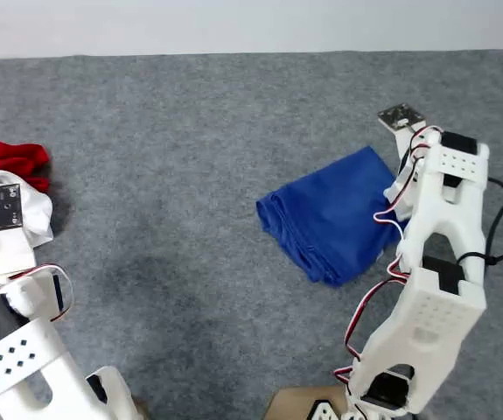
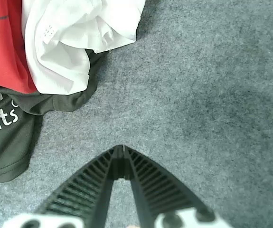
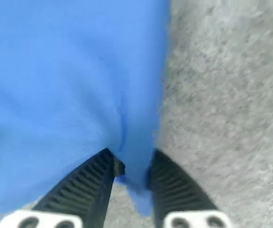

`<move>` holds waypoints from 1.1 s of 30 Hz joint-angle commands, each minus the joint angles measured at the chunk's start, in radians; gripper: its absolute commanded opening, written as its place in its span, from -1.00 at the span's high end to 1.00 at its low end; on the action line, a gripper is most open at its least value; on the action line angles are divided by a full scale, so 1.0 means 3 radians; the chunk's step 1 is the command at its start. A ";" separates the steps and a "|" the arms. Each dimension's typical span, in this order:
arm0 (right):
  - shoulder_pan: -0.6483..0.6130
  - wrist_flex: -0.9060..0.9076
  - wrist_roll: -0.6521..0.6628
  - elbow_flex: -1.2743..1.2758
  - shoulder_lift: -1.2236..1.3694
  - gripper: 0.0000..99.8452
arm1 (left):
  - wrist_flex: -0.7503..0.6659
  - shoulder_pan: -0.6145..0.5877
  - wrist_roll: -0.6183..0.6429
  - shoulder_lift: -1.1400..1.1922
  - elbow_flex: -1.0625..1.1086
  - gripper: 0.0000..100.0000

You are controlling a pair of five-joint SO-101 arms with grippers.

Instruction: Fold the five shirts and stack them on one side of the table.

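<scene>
Shirts lie in two spots on your tabletop (image 1: 190, 131), which is covered in a flecked grey, felt-like nap from edge to edge. Beyond its far edge stands a plain pale wall (image 1: 234, 22).

Toward the right edge, about midway between the far and near edges, sits the blue shirt (image 1: 334, 219). It is a smooth, fine-knit cloth doubled over into a rough four-sided bundle, and its layered folds show along the side facing the tabletop's middle. Your right arm (image 1: 430, 289), white plastic with looping red and white wires, stands over the bundle's right side. Your right pincer (image 3: 129, 164) has its black ribbed fingers (image 3: 86, 183) pinching a hanging fold at the blue shirt's edge, with grey nap just beside it.

At the left edge, the other garments are heaped loosely and touching each other. The red shirt (image 2: 3, 42) lies farthest back, the white shirt (image 2: 79, 33) is crumpled in soft rounded folds against it, and a dark shirt (image 2: 13, 128) with white print lies partly under both. Your left arm (image 1: 10, 350) rises from the near left corner. Your left pincer (image 2: 123, 164) is pressed together, its ribbed tips meeting in a point over bare grey nap, near the dark shirt but apart from it.
</scene>
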 commanded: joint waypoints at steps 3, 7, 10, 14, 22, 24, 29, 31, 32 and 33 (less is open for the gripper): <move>-0.0023 0.0222 0.0005 -0.0169 -0.0335 0.55 | -0.0041 0.0005 -0.0036 0.0010 -0.0018 0.99; -0.0146 0.0483 0.0005 -0.0169 -0.0657 0.55 | -0.0041 0.0015 -0.0036 0.0005 -0.0018 0.99; -0.0315 0.0821 0.0005 -0.0169 -0.0821 0.55 | -0.0046 0.0020 -0.0036 -0.0005 -0.0018 0.99; -0.0468 0.1087 0.0000 -0.0148 -0.0862 0.74 | -0.0046 0.0020 -0.0036 -0.0005 -0.0018 0.99; -0.0488 0.0846 -0.0005 0.0220 -0.0519 0.98 | -0.0046 0.0020 -0.0036 -0.0010 -0.0018 0.99; -0.0550 0.0703 -0.0015 0.0317 -0.0381 0.98 | -0.0046 0.0020 -0.0036 -0.0010 -0.0018 0.99; -0.0867 0.0627 -0.0281 0.0384 -0.0090 0.98 | -0.0051 0.0020 -0.0036 -0.0010 -0.0018 0.99; -0.0995 0.0627 -0.0343 0.0378 -0.0059 0.98 | -0.0041 0.0020 -0.0036 -0.0010 -0.0018 0.99; -0.1056 0.0627 -0.0378 0.0378 -0.0074 0.98 | -0.0041 0.0020 -0.0036 -0.0010 -0.0018 0.99; -0.1097 0.0627 -0.0404 0.0373 -0.0100 0.98 | -0.0041 0.0020 -0.0036 -0.0010 -0.0018 0.99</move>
